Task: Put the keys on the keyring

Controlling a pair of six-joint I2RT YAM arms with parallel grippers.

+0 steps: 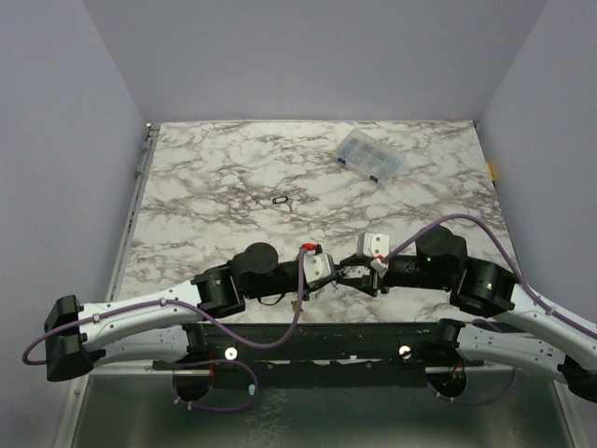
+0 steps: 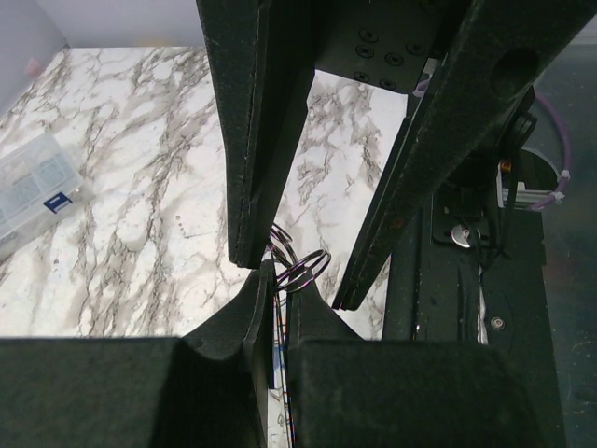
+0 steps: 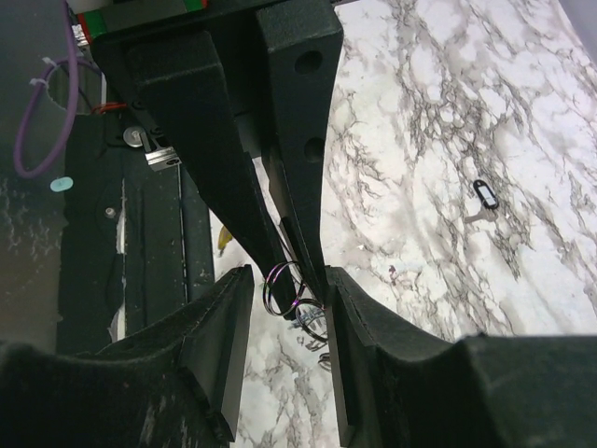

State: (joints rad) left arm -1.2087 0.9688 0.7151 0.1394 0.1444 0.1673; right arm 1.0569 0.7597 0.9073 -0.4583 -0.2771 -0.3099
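Entry: keyring (image 2: 310,267), thin grey hoop, clamped between the closed fingers of the left gripper (image 2: 275,280), near the table's front edge. The right gripper (image 3: 287,278) has its jaws apart, flanking the hoop (contact unclear). A black-rimmed oval tag (image 1: 280,200) lies flat on the marble table (image 1: 205,187), 11 o'clock from the grippers. A clear box (image 1: 369,156) sits at 1 o'clock.

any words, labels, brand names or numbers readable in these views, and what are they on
No text can be read in any view.
Small blue label on the clear plastic compartment box: there may be print on it, but it is too small and blurred to read.
Small black-rimmed oval tag on the marble table: no marking can be made out.
Arms and grippers: no lettering or logo shows.
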